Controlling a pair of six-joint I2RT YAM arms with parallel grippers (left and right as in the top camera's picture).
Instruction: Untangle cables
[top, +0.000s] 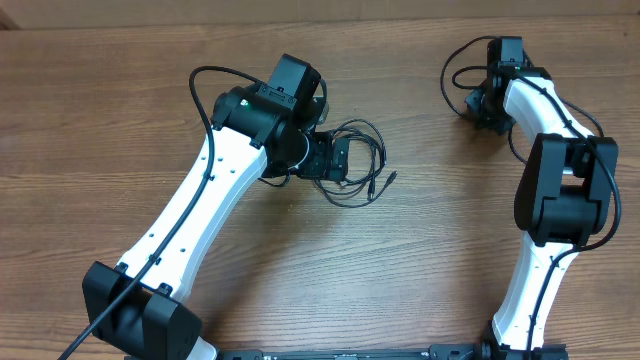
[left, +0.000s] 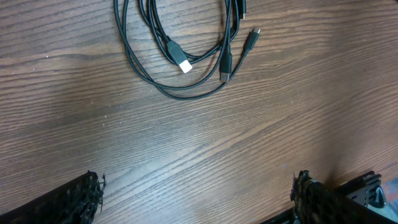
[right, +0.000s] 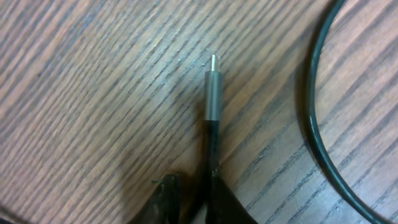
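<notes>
Across every view, a brown wood-grain table (top: 420, 250) is seen, its grain running in long streaks; the background of each frame is filled by this surface, and nothing of the room beyond it is shown.

Near the middle of the table, a loose tangle of thin black cables (top: 365, 165) is laid flat in overlapping loops. From the left wrist, the same tangle (left: 174, 87) is seen at the top of the view, with several strands curving together and crossing one another. Among them a white-tipped flat plug (left: 185, 65) is pointed down and to the right, and a small metal-tipped plug (left: 254, 34) is laid just beside the loops on their right.

The left gripper (top: 340, 158) is held above the near edge of the tangle. Its jaws are spread wide, and nothing is held between them; only bare wood is seen under the left gripper (left: 198, 186).

At the far right corner, well apart from the tangle, the right gripper (top: 487, 105) is lowered to the table. Its fingers (right: 165, 196) are closing on a thin black cord with a grey metal barrel plug (right: 212, 93), the plug pointing away from the right gripper (right: 196, 196) and resting on the wood. A curved black strand (right: 317, 124) is laid beside it, seen from overhead as a loop (top: 450, 70).
</notes>
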